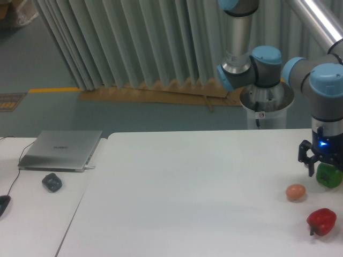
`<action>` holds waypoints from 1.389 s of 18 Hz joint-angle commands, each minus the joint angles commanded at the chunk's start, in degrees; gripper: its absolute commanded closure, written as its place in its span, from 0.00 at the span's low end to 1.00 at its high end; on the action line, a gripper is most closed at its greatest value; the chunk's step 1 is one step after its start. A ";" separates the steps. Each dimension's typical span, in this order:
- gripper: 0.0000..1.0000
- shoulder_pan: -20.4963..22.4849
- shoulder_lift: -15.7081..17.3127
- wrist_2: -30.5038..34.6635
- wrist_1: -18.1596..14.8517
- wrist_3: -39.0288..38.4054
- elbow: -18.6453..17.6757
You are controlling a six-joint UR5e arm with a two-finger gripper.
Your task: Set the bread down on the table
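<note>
Jaws (326, 170) at the table's (187, 187) right edge; open and empty, green object (329, 176) beside them.

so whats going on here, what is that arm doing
A single robot arm has its gripper low over the right edge of the white table, right at a green object. Its fingers are open and hold nothing. A tan egg and a red bell pepper lie in front of it. No bread is visible. A closed laptop sits on the separate desk to the left.
</note>
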 joint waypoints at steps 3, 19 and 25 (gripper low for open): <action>0.00 1.86 -3.95 -0.27 0.53 11.24 1.32; 0.00 13.81 -13.61 2.72 8.78 10.11 6.60; 0.00 13.99 -14.41 3.24 8.44 9.76 6.42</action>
